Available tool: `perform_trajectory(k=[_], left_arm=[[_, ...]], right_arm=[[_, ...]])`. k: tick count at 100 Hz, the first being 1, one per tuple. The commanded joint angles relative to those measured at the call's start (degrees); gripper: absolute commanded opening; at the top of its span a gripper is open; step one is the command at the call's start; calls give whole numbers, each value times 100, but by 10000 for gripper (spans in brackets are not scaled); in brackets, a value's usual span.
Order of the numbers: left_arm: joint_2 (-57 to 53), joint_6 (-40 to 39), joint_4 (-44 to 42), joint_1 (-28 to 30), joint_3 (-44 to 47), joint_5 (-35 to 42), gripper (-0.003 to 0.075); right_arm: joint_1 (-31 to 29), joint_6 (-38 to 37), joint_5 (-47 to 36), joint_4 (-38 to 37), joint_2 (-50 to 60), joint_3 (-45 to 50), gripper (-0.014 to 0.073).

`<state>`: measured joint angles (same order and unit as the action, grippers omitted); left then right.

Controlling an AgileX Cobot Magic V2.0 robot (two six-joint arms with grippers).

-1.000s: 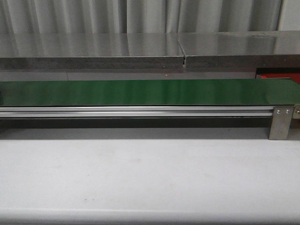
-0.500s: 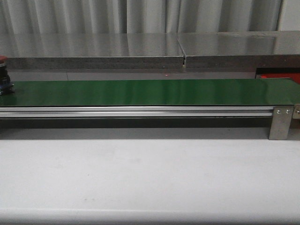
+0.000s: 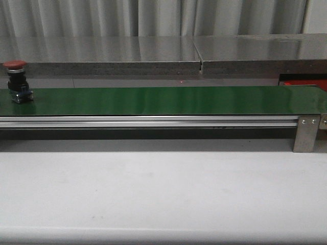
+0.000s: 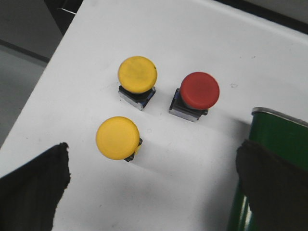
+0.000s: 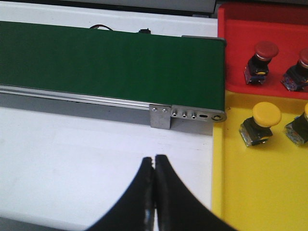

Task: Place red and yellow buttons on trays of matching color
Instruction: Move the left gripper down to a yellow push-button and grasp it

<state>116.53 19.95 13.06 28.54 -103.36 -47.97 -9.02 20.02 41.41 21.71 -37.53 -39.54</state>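
A red-capped button (image 3: 16, 80) stands upright at the far left end of the green belt (image 3: 163, 100), cap up and its long axis vertical, with a small blue-grey base resting on the belt.

In the left wrist view, two yellow buttons (image 4: 137, 73) (image 4: 117, 137) and one red button (image 4: 199, 90) stand upright, caps up, on a white tabletop (image 4: 192, 159), just beside the end of the belt. The left gripper (image 4: 154, 192) has its fingers (image 4: 33, 185) spread wide, holding nothing.

The right wrist view shows the red tray (image 5: 240, 43) and the yellow tray (image 5: 250, 187) at the belt's other end, side by side and touching. Red buttons (image 5: 260, 61) sit on the red tray, yellow ones (image 5: 260, 123) on the yellow. The right gripper (image 5: 154, 183) has its fingers pressed together, empty, over the white tabletop.
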Motion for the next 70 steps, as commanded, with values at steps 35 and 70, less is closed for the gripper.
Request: perform_trajectory(k=[35, 70], left_arm=[[424, 1, -17, -6, -150, 1126, 660], [715, 1, -216, -6, -150, 1606, 660]], right_arm=[[9, 61, -333, 74, 10, -152, -67], [9, 61, -333, 74, 10, -152, -67]])
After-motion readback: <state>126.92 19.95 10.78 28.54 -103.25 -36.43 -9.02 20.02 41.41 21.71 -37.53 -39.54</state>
